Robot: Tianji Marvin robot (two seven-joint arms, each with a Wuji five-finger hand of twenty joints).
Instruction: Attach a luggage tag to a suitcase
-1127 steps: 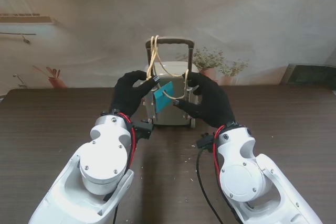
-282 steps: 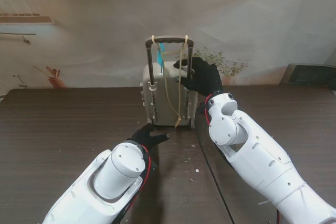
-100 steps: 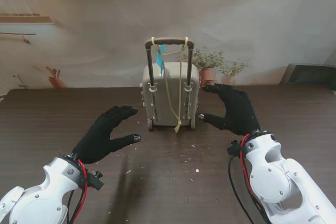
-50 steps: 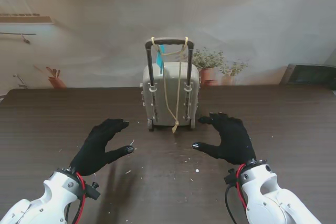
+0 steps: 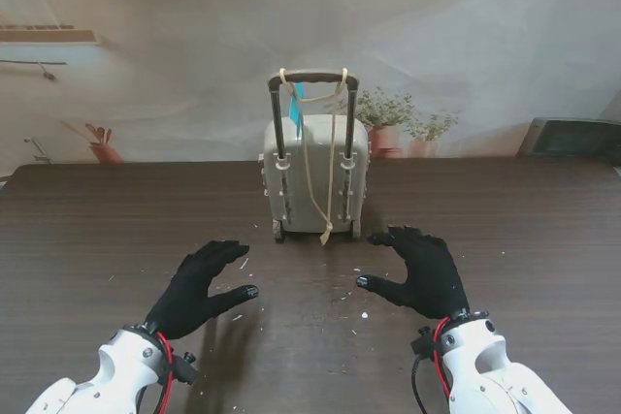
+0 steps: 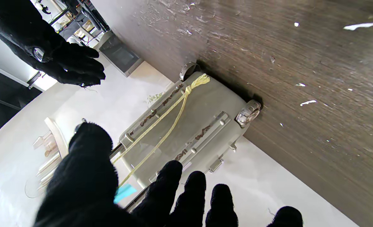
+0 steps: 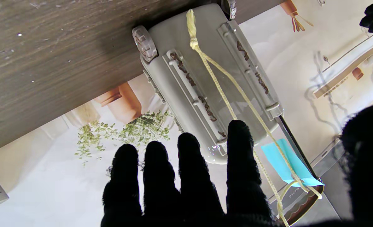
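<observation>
Nearest me, both hands hover low over the dark wood-grain surface (image 5: 97, 230), palms inward, neither touching anything. Left hand (image 5: 201, 287) sits left of centre, fingers (image 6: 191, 197) spread & released, thumb angled inward toward the other hand. Right hand (image 5: 419, 270) mirrors it on the right, fingers (image 7: 189, 176) also spread, relaxed, holding nothing; thumb points in toward centre. Small pale flecks/crumbs scattered on the surface between and around the hands.

Farther from me, roughly centred between the two hands & well clear of both: the suitcase (image 5: 315, 186), small, grey-beige hard shell, standing upright on its wheels (image 6: 248, 113), back face w/ the two rail grooves toward me. Telescopic handle (image 5: 312, 76) is extended, dark bars w/ a brown grip on top.

Yellowish cord (image 5: 312, 167) is looped over the grip at both ends and hangs down the suitcase's back; knotted, frayed end (image 7: 192, 30) reaches almost to the surface near the wheels. Luggage tag (image 5: 296, 109), flat teal-blue card, hangs just under the grip beside the handle's left bar; in the right wrist view (image 7: 282, 162) the cord crosses over it.

Beyond the surface: a pale printed backdrop (image 5: 466, 36) w/ potted plants (image 5: 393, 118) right of the suitcase, a shelf (image 5: 49, 36) far left.
</observation>
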